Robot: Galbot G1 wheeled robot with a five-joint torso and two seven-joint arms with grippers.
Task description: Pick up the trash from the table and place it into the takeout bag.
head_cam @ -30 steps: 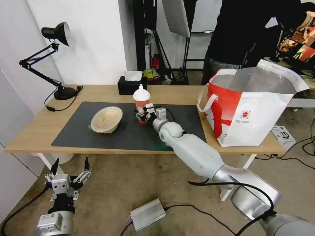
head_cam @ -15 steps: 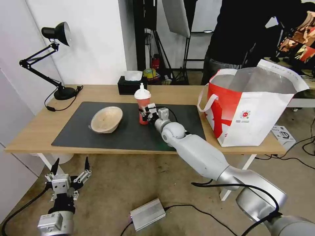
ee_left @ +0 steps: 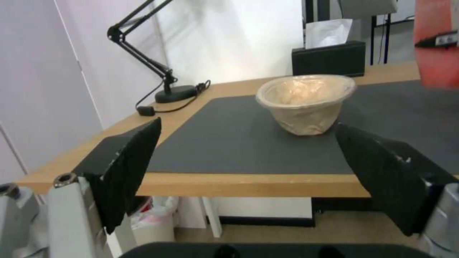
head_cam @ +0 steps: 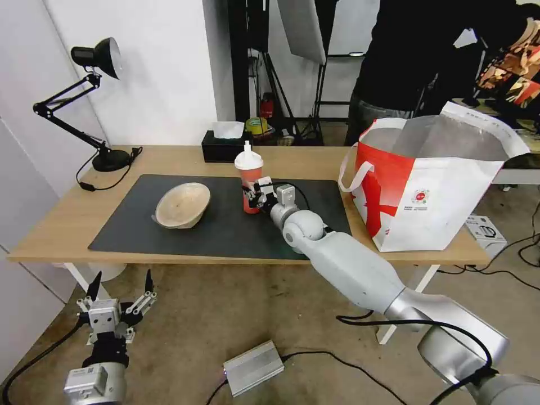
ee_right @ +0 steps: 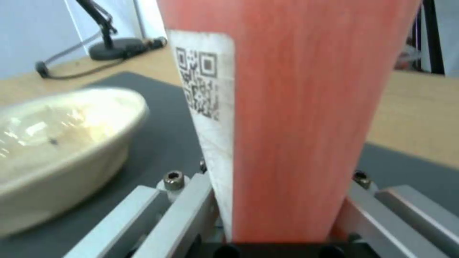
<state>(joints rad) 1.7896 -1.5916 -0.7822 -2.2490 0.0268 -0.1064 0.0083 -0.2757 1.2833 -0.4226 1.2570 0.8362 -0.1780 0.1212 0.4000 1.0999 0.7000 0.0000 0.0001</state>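
Red drink cup [head_cam: 250,183] with white domed lid is sitting clamped in the right claw [head_cam: 254,196], mid-frame over the dark mat on the counter [head_cam: 169,156]; the wrist view is showing both fingers [ee_right: 191,200] pressing the cup's sides. Whether its base is touching the mat, can't tell. Beige bowl [head_cam: 182,205] is lying left of centre on the mat, untouched. Takeout bag [head_cam: 433,185] is standing open at right frame, well apart from the cup. Left claw [head_cam: 119,292] is hanging lower left below the counter edge, fingers spread, holding nothing. Progress guess: cup grabbed, not bagged; bowl left to do.
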